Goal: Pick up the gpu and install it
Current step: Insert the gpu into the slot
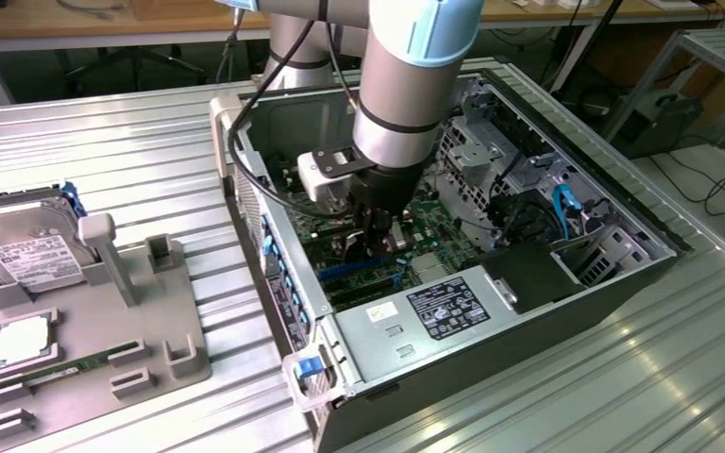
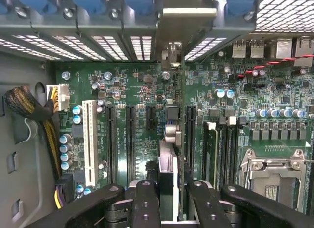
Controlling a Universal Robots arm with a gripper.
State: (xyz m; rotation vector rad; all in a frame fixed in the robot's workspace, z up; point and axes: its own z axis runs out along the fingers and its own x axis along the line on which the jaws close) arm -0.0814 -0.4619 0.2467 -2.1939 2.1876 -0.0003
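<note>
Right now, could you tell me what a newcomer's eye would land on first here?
The grey robot arm plunging into the open computer case at centre. Its pincer grips the gpu edge-on above the green motherboard. On the exterior view's left, a grey fixture tray carries a hard drive.

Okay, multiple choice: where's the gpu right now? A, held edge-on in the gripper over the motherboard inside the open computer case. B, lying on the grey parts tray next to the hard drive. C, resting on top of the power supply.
A: the gripper is shut on the gpu, which stands edge-on between its fingers above the motherboard slots, inside the computer case.
</note>
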